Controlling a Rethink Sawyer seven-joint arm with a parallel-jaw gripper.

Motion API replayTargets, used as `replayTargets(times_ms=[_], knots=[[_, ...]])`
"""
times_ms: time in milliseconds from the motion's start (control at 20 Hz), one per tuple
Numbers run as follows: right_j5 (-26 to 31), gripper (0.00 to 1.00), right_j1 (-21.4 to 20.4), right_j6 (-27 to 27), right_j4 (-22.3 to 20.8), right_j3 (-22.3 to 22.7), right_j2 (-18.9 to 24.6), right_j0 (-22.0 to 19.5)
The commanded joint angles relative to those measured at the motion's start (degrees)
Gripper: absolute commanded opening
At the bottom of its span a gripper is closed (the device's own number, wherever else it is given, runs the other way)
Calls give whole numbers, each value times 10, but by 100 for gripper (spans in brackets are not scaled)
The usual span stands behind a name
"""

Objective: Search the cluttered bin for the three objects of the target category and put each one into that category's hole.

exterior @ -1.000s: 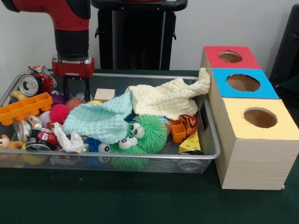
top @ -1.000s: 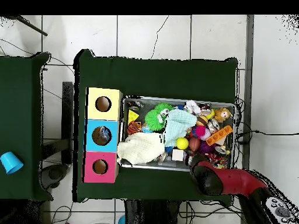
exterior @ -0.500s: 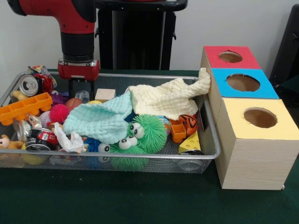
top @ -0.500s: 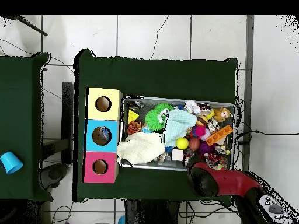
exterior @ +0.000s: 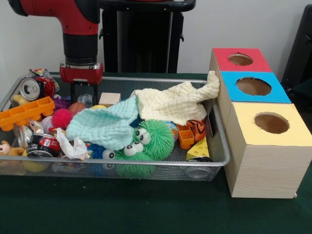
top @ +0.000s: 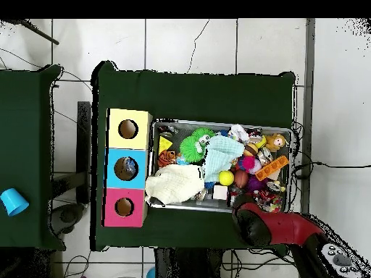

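Wire mesh bin (exterior: 214,161) on dark green table (exterior: 146,209), crammed with clutter. In front view: gripper (exterior: 83,99) lowered at far left rim of bin, just left of a wooden block (exterior: 109,98) and behind an orange ball (exterior: 76,107); cannot tell whether fingers released or clenched, nor whether anything grasped. Near middle: mint cloth (exterior: 105,126) draped over toys, cream cloth (exterior: 173,103) spread to its right with one corner reaching up against box wall. Green fuzzy toy with googly eyes (exterior: 146,141) at near side; cheese wedge (exterior: 199,148) and tiger figure (exterior: 196,129) toward right end. At left end: orange brick (exterior: 24,112), pink spiky ball (exterior: 61,117), crushed can (exterior: 31,88). Right of bin: row of three boxes with holes, red (exterior: 240,59) farthest, blue (exterior: 253,86) between, yellow (exterior: 271,123) nearest.
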Motion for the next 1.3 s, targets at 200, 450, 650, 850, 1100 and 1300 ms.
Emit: replayTargets(times_ms=[200,450,650,850,1100,1300], knots=[[-21,100,48,33,-31,-41,-8,-4],[-49,100,73,43,-25,-55,-29,7],[-52,100,82,39,-20,-59,-31,7],[-64,100,100,39,-18,-70,-36,6],[-73,100,115,37,-14,-80,-40,8],[-85,100,127,40,-11,-86,-48,12]])
